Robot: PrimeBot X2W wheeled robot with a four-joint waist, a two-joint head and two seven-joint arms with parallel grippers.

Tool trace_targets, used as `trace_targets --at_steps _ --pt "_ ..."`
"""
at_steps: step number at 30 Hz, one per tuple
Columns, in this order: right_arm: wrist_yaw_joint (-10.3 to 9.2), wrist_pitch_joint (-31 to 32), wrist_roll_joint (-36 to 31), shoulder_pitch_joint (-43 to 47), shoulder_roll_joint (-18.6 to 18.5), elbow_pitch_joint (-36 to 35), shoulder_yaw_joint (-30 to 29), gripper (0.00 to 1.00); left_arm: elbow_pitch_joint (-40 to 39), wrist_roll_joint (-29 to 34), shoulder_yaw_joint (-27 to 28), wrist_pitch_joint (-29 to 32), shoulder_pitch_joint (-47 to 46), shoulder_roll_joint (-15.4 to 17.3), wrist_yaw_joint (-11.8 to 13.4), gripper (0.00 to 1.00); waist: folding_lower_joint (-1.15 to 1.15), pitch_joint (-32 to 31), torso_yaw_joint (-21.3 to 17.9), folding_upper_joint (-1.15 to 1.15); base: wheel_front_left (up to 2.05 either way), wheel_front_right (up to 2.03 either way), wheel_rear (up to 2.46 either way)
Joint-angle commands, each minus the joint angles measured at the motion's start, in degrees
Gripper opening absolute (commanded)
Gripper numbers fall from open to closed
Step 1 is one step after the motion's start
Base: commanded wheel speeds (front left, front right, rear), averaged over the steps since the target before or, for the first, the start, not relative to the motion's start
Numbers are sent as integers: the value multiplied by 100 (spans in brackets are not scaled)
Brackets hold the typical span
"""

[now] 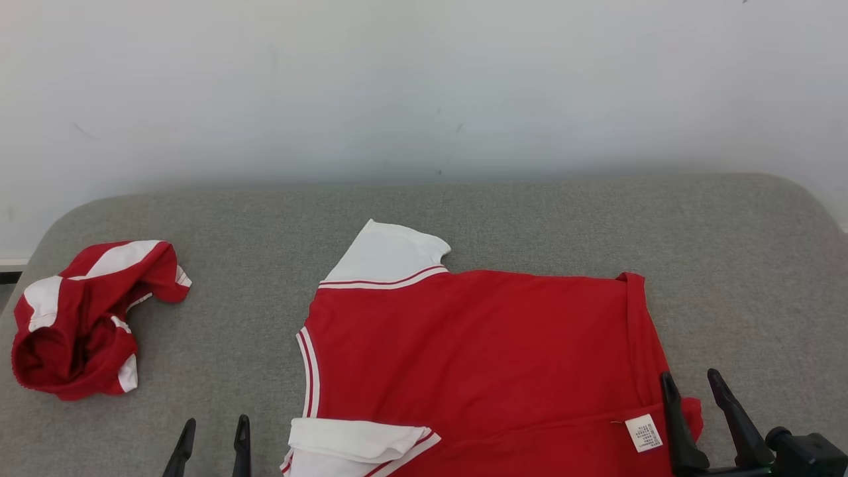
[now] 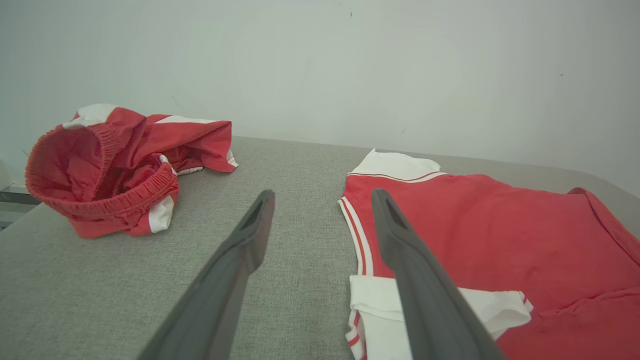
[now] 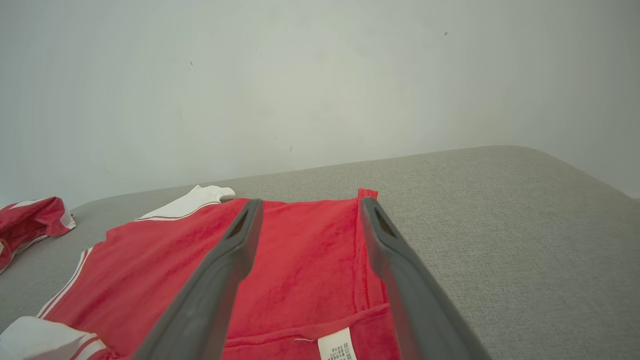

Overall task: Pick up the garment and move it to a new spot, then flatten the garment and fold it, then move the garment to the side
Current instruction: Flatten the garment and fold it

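The garment (image 1: 477, 351) is a red shirt with white sleeves, spread flat on the grey padded table, its collar and sleeves to the left and its hem to the right. A white care label (image 1: 643, 432) shows near its lower right corner. The same garment (image 2: 500, 240) fills the right of the left wrist view, and the garment (image 3: 295, 265) lies under the fingers in the right wrist view. My left gripper (image 1: 213, 429) stands open at the bottom edge, left of the shirt's near sleeve. My right gripper (image 1: 692, 383) is open over the hem corner, holding nothing.
A crumpled pair of red and white shorts (image 1: 86, 318) lies at the table's left end, also the shorts (image 2: 115, 170) in the left wrist view. The grey table (image 1: 530, 218) runs back to a white wall. Bare padding lies right of the shirt (image 3: 525, 240).
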Motion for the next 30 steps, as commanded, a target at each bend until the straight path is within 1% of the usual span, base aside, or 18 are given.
trace_targets --at_steps 1,4,6,9,13,15,18,19,20,26,30 --pt "-15 -25 -16 -40 10 2 4 100 15 50 46 -17 -71 -25 -20 100 0 11 4 0 0 0 0" --pt "-15 -24 -16 -53 -3 0 12 100 29 87 91 -17 -68 -51 -40 100 0 28 -8 0 0 0 0" --pt "-15 -25 86 -75 54 -11 -60 100 50 101 128 -17 -105 -56 -48 100 0 49 -29 0 0 0 0" --pt "-15 -25 119 -205 -68 75 -44 100 97 146 111 -17 -255 -24 -83 100 0 93 -84 0 0 0 0" --pt "-15 98 237 -603 -179 410 18 100 245 108 100 -17 -732 215 -130 100 0 211 -183 0 0 0 0" --pt "-15 210 229 -894 -274 578 41 100 345 87 20 34 -1105 348 -160 100 0 325 -230 0 0 0 0" --pt "-15 420 307 -1415 -323 837 104 100 483 5 -106 265 -1792 574 -175 100 0 613 -325 0 0 0 0" --pt "-15 476 288 -1604 -376 936 126 100 518 -49 -146 315 -2048 623 -182 100 0 725 -354 0 0 0 0" --pt "-15 476 288 -1604 -376 936 126 100 518 -49 -146 315 -2048 623 -182 100 0 725 -354 0 0 0 0" --pt "-15 752 298 -2828 -489 1618 361 100 921 -268 -662 815 -3523 1056 -191 100 0 1511 -579 0 0 0 0" --pt "-15 901 275 -3600 -512 2169 576 100 1330 -604 -1107 1144 -4456 1289 -193 100 0 2009 -709 0 0 0 0"
